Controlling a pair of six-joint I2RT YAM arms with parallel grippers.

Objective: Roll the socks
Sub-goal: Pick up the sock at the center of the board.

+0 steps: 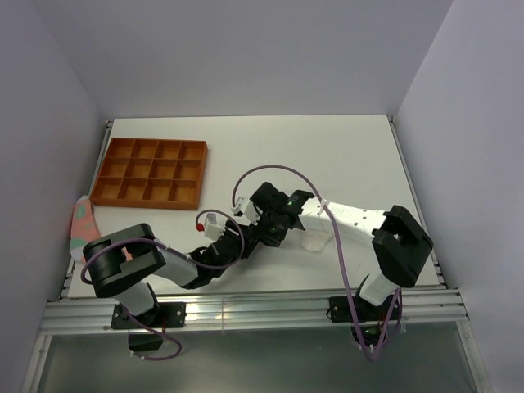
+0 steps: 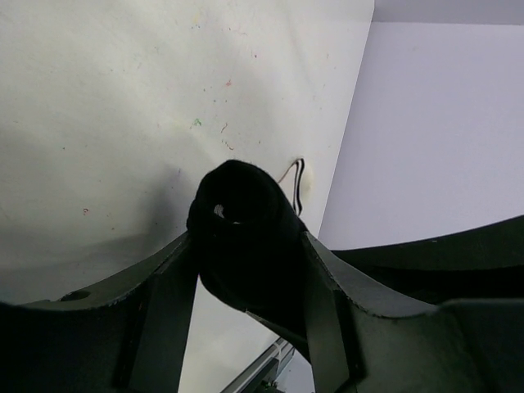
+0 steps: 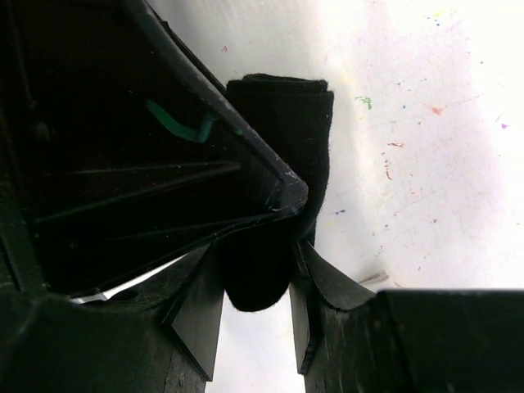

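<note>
The black sock (image 2: 246, 221) is bunched into a thick roll, held just above the white table (image 2: 98, 123). My left gripper (image 2: 250, 246) is still part open around it. My right gripper (image 3: 255, 278) is shut on the sock's other end (image 3: 282, 131), right against the left gripper's fingers (image 3: 164, 180). In the top view the two grippers, left (image 1: 244, 239) and right (image 1: 270, 228), meet at the table's near middle, and the black sock is hidden between them. The white sock (image 1: 313, 242) lies just right of them; its striped cuff (image 2: 298, 182) peeks out behind the roll.
An orange compartment tray (image 1: 151, 172) stands at the back left. A pink fabric piece with teal patches (image 1: 82, 221) lies at the left table edge. The metal rail (image 1: 246, 309) runs along the near edge. Grey walls close in the table.
</note>
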